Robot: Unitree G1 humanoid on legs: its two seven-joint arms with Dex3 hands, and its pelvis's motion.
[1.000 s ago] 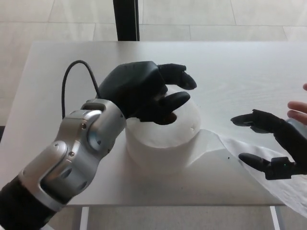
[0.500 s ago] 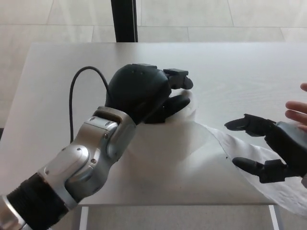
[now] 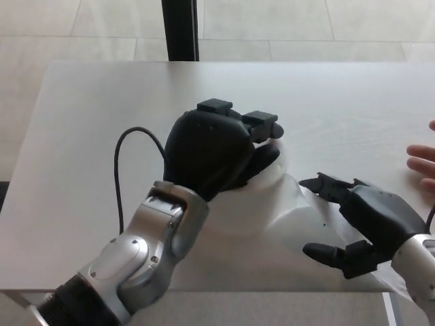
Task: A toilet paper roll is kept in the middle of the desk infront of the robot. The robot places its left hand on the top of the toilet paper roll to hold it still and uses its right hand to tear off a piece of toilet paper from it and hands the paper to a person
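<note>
White toilet paper roll (image 3: 272, 204) at mid-frame on the counter (image 3: 81, 136) sits pinned beneath the left hand (image 3: 214, 153), fingers draped over it, while the right hand (image 3: 357, 224), fingers apart, must next pinch the loose sheet (image 3: 306, 204).

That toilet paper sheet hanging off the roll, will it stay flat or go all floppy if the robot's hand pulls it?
Probably floppy: the loose sheet already lies wrinkled on the desk. It looks thin, so a tug would likely tear it. The roll should stay put, since the left hand rests on top. The right hand is open beside it.
</note>
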